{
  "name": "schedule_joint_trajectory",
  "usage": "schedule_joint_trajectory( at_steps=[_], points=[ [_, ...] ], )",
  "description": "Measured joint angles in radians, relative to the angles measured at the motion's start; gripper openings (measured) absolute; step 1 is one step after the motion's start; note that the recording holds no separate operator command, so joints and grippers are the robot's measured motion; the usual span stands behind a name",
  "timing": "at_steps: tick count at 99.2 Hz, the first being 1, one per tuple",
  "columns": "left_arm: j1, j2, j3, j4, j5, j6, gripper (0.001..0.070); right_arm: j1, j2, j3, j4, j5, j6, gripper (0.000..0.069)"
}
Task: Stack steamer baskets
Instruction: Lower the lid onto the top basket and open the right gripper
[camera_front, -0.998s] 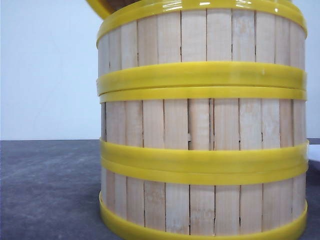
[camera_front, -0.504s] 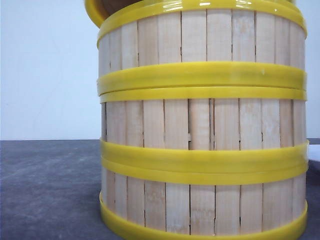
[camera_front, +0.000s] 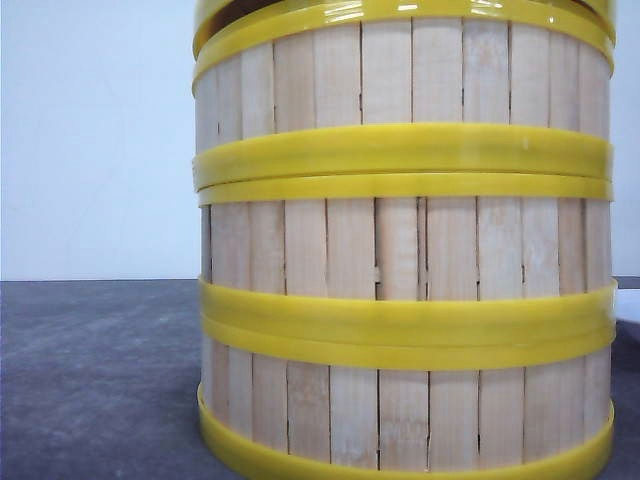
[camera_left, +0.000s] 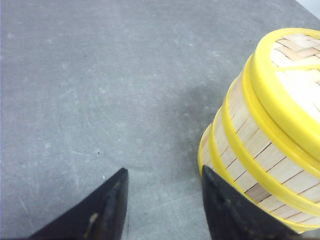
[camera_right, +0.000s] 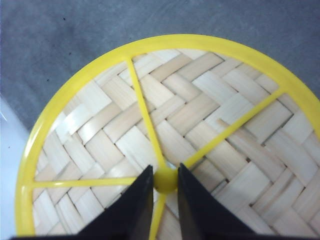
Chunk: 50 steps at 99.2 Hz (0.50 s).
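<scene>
Seating lid (camera_right: 165, 135) concentrically on steamer baskets (camera_front: 405, 240) stacked on surface (camera_left: 100, 85); keeping right end effector (camera_right: 165, 186) pinching central knob (camera_right: 165, 180), lowering level; leaving left end effector (camera_left: 162, 205) spread, empty beside stack.

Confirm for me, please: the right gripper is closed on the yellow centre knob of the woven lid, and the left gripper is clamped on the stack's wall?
Not quite. The left gripper is open and holds nothing; in the left wrist view it sits beside the stack of steamer baskets, over bare table. The rest stands: the right gripper is closed on the lid's yellow centre knob.
</scene>
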Motion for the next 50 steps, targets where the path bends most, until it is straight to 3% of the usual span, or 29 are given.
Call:
schedule_joint_trajectory(
  at_steps=[29,44,50],
  points=[
    [0.0,0.0,0.0,-0.004,0.0,0.0,0.0273,0.005,0.0,0.0,-0.001,0.004,0.019,0.0063],
    [0.0,0.0,0.0,-0.007,0.0,0.0,0.0273,0.011,0.001,0.0,0.017,-0.005,0.039,0.0255],
    [0.0,0.0,0.0,-0.007,0.0,0.0,0.0273,0.011,0.001,0.0,0.043,-0.005,0.043,0.0298]
  ],
)
